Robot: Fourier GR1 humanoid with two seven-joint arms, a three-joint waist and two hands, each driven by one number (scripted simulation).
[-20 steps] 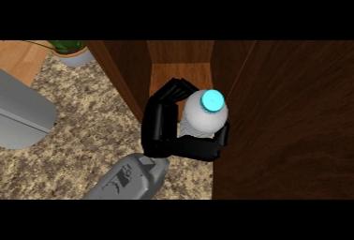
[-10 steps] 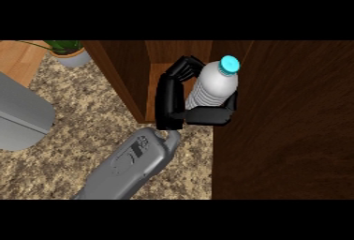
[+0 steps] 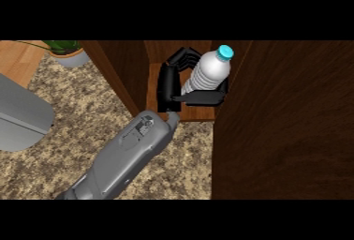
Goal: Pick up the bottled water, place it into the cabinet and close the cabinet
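Note:
The bottled water (image 3: 207, 75), clear with a light blue cap, leans with its cap toward the upper right inside the open cabinet, above the wooden shelf (image 3: 197, 113). My left hand (image 3: 167, 86) is shut on it: the palm lies against its left side, the fingers curl over its far side and the thumb crosses below it. My grey forearm (image 3: 128, 150) comes up from the lower left. No right hand shows.
The cabinet's dark open door (image 3: 283, 122) fills the right side. Its left wall (image 3: 121, 70) stands beside my hand. A potted plant (image 3: 68, 54) sits at the top left and a grey rounded object (image 3: 21, 117) at the left, both on the speckled counter (image 3: 76, 108).
My left hand has carried the bottle farther away from me into the cabinet opening, and the bottle now leans more, cap to the upper right.

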